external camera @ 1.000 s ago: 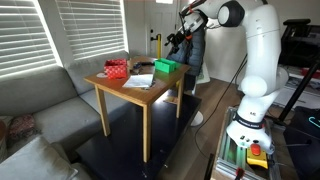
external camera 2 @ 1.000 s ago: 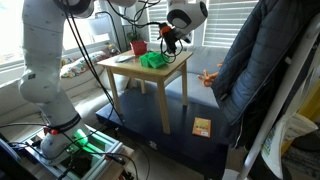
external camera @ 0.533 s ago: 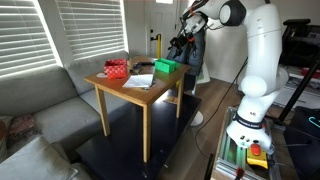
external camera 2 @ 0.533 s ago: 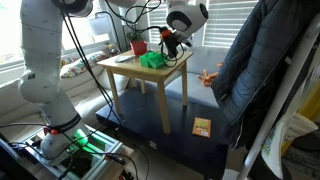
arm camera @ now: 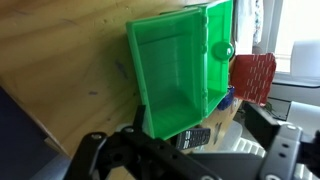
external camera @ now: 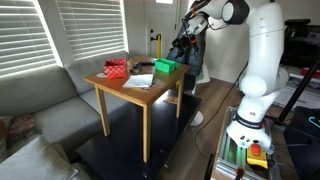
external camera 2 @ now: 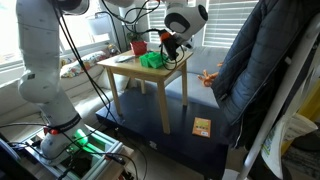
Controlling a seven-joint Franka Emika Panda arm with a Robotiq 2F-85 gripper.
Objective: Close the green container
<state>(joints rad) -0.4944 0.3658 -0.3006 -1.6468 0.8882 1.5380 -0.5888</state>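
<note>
The fingers (external camera: 180,45) hang in the air above the wooden worktop (external camera: 128,92) and touch nothing. In the wrist view the two dark fingers stand wide apart, with nothing between them. The green container (arm camera: 175,75) stands on the worktop below the fingers and just beyond their tips, across the gap between them, but apart from both. It is open: the inside is bare, and the lid (arm camera: 218,48) stands up from the far edge. Both exterior views show it (external camera 2: 153,60) at the worktop edge nearest to the fingers. A red box (arm camera: 253,77) is behind the lid, farther from the fingers.
</note>
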